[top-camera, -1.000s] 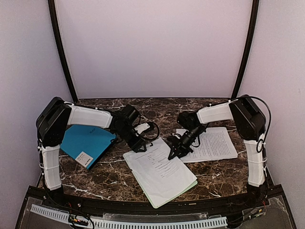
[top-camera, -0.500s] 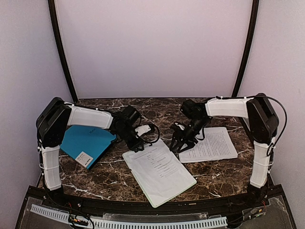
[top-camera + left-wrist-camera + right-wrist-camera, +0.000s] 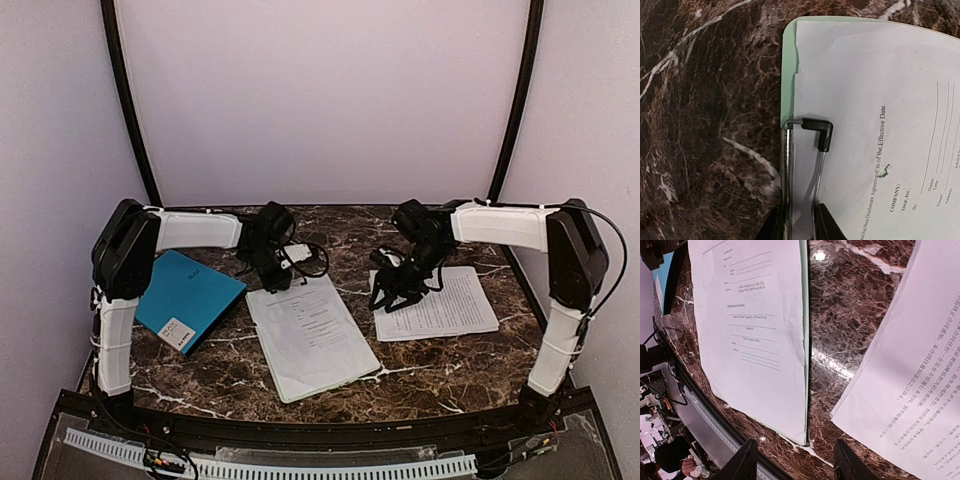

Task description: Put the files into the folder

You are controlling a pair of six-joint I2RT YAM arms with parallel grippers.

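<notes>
One file, a white sheet with short text blocks (image 3: 310, 335), lies on a pale green clipboard (image 3: 788, 75) at the table's middle. My left gripper (image 3: 277, 273) is at the board's far end, shut on its wire metal clip (image 3: 819, 132). The other file, a densely printed sheet (image 3: 440, 303), lies flat to the right. My right gripper (image 3: 392, 297) is open and empty, low over that sheet's left edge; both sheets show in the right wrist view, the clipboard one (image 3: 750, 330) and the dense one (image 3: 912, 385). The closed teal folder (image 3: 185, 298) with its white label lies at the left.
The dark marble table (image 3: 440, 370) ends at a black front rail (image 3: 300, 432). Pale walls and black corner posts close the back and sides. The left arm's cable (image 3: 312, 262) loops behind the clipboard.
The left gripper has pulled the clipboard left and back, turning it. The right arm has drawn back from the clipboard to the loose sheet's left edge.
</notes>
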